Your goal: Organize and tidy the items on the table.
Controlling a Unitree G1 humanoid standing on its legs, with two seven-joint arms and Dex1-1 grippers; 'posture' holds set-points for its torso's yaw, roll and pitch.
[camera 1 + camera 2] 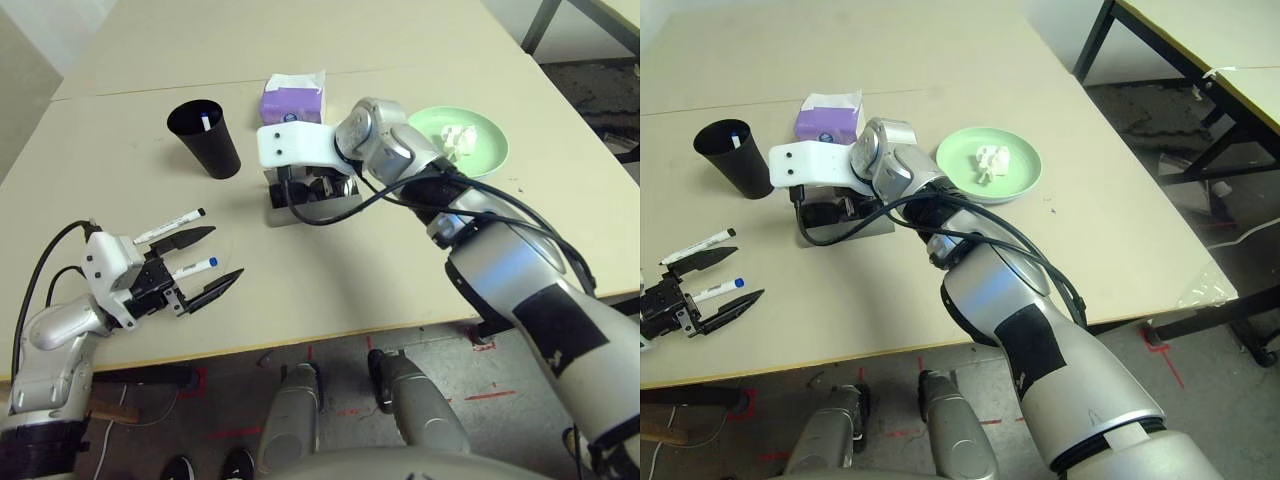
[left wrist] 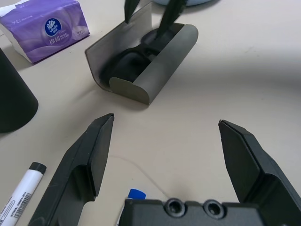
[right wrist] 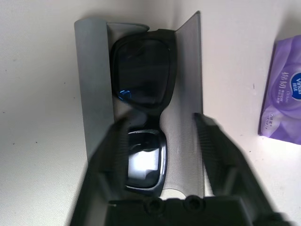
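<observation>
Right wrist view looks straight down on the black sunglasses (image 3: 143, 136), lying inside the open grey glasses case (image 3: 141, 113). The right gripper (image 3: 162, 155) hangs just above them with its two fingers spread to either side of the lower lens, gripping nothing. Seen from the head, that case (image 1: 300, 205) sits near the middle of the table (image 1: 330, 290), and the right gripper comes down on it from above. Just behind the case stands the purple tissue box (image 1: 292, 98), and to its right the green plate (image 1: 490, 140) holds the crumpled white tissue (image 1: 458, 138). Left of the box stands the black cup (image 1: 207, 140) with a marker in it. Near the table's front left edge the left gripper (image 1: 212, 260) hovers level above the table, fingers wide apart and empty. The black-capped marker (image 1: 168, 227) lies just beside its far finger, and the blue-capped marker (image 1: 192, 268) lies between its fingers.
</observation>
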